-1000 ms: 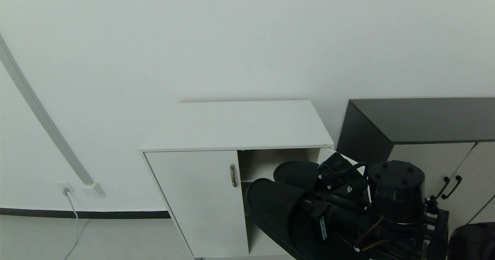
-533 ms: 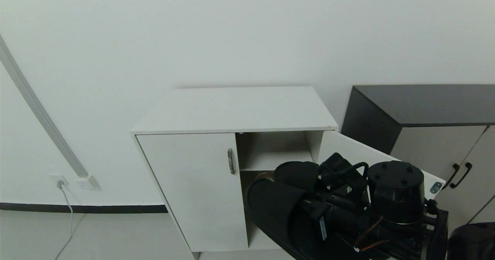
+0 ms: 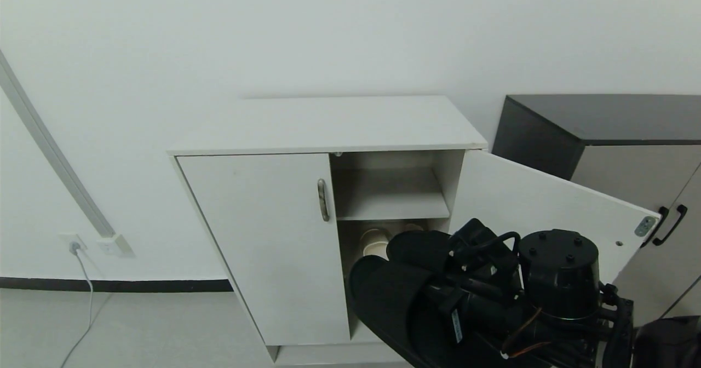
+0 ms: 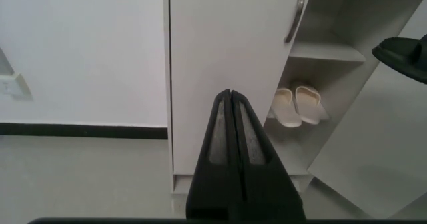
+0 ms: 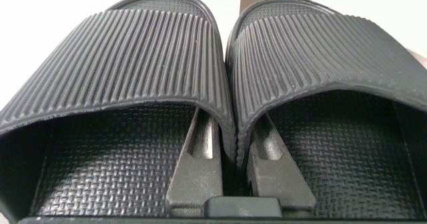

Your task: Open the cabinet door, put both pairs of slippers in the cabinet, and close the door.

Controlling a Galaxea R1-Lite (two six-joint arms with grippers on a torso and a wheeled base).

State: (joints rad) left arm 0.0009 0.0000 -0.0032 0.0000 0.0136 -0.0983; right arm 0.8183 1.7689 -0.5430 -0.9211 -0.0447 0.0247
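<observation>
**Clerk:** Entry: readable text, labels, brands, numbers, signs. What goes in?

**Checker:** Nothing legible.

**Clerk:** Any candidates to log?

**Checker:** Two. First, a small pale tag (image 3: pixel 457 324) hanging on the wiring just beside the black slippers (image 3: pixel 394 297). It carries faint dark marks that are too small to read. Second, a small grey fitting (image 3: pixel 644 226) at the upper outer corner of the open cabinet door (image 3: pixel 547 209). It cannot be told whether this one bears any print.

**Clerk:** Record both as unreadable.
</observation>
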